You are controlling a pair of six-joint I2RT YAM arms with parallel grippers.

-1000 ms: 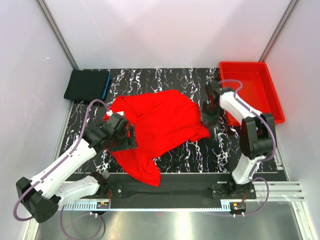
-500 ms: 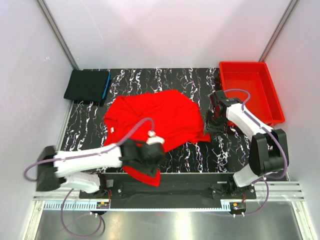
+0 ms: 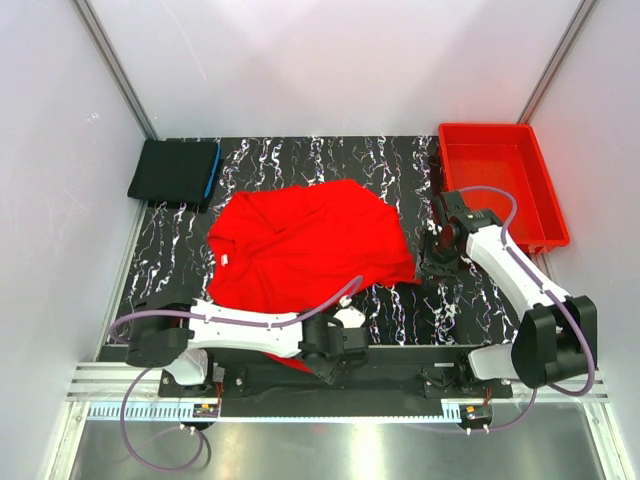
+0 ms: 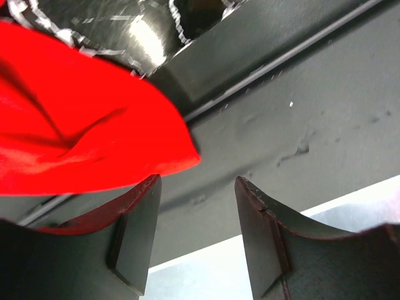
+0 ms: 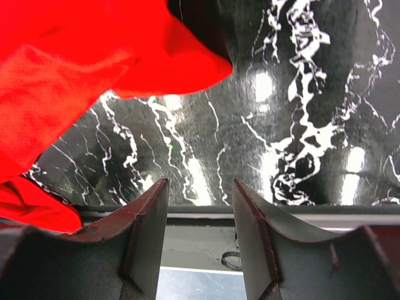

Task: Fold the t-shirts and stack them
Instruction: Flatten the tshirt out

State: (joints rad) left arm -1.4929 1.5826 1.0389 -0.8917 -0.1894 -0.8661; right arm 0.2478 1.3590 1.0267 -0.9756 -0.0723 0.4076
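Observation:
The bright red t-shirt (image 3: 300,240) lies spread and rumpled in the middle of the marbled table. Its near corner reaches the front edge, partly hidden under my left arm. The folded black t-shirt (image 3: 172,170) with a blue edge lies at the back left corner. My left gripper (image 3: 333,362) is open and empty at the table's front edge, just right of the shirt's near corner (image 4: 75,131). My right gripper (image 3: 437,262) is open and empty over bare table, just right of the shirt's right sleeve (image 5: 69,69).
A rigid red plastic bin (image 3: 500,180) stands at the back right, behind my right arm. The black base rail (image 4: 300,125) runs along the front edge under my left gripper. White walls close in three sides.
My left arm has swung from the shirt's left side down and right along the front edge. My right gripper has moved nearer and to the right, off the shirt's sleeve.

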